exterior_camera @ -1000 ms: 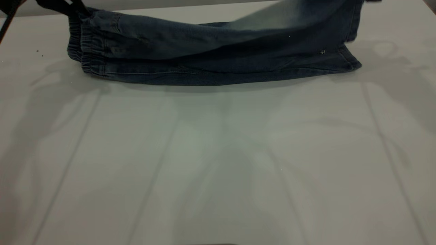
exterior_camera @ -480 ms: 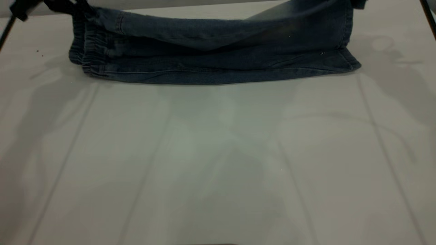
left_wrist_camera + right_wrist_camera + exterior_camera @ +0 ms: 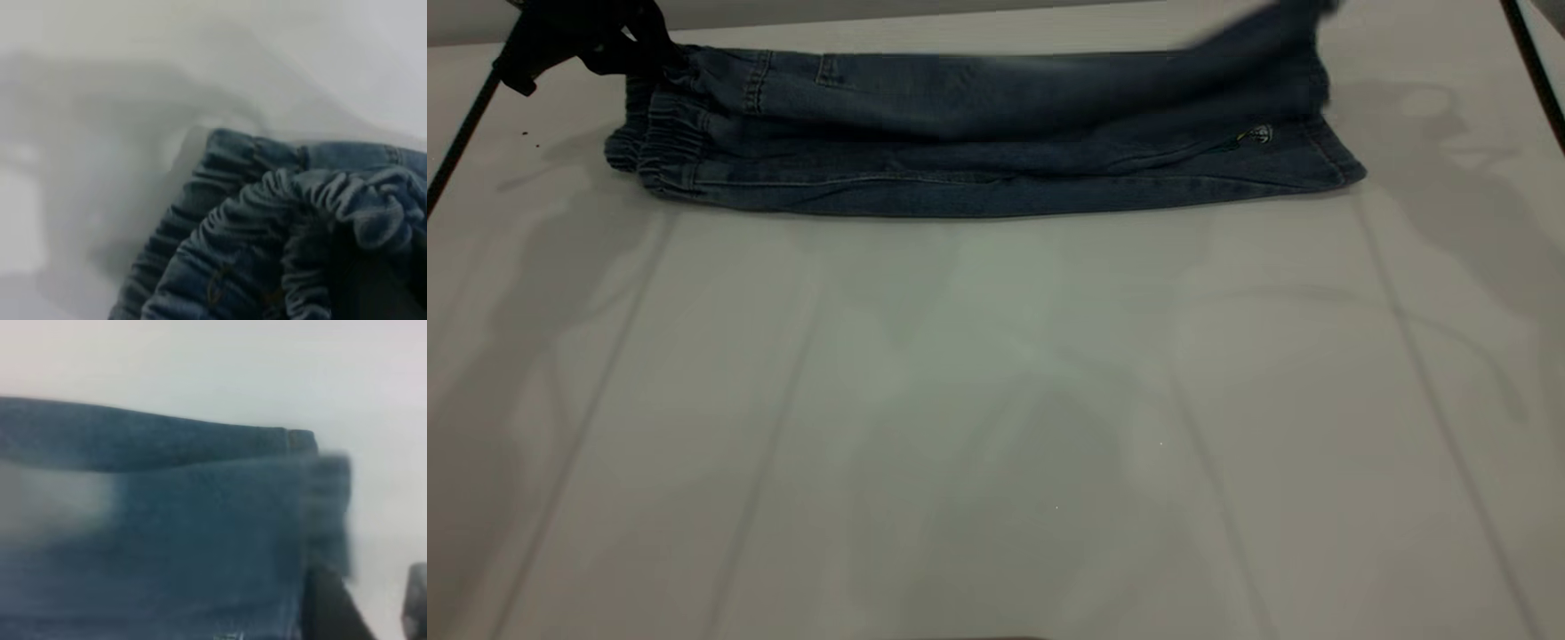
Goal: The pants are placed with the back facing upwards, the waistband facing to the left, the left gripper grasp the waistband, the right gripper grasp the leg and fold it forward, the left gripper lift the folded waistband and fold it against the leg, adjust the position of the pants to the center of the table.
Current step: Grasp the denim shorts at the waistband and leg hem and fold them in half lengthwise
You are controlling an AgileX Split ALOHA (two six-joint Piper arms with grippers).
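Note:
The pants [image 3: 978, 151] lie folded lengthwise near the table's [image 3: 996, 400] far edge, with the elastic waistband [image 3: 667, 142] at the left and the hems at the right. The leg [image 3: 1049, 84] is laid over the other one, and its hem end at the far right is blurred. My left gripper [image 3: 654, 49] is shut on the gathered waistband [image 3: 313, 193], its dark finger [image 3: 373, 273] under the bunched cloth. The right gripper [image 3: 370, 607] hovers just off the leg's hem [image 3: 327, 513]; it is open, with bare table between its fingers. The leg's pale patch [image 3: 60, 500] shows there.
A small piece of the print [image 3: 1254, 136] peeks out near the lower hem. Thin black rods cross the top left corner [image 3: 463, 133] and the top right corner [image 3: 1534, 62]. White tabletop stretches from the pants to the near edge.
The raised leg has come down onto the lower one, hiding its pale side. The left gripper has sunk lower with the waistband. The right end of the leg has dropped.

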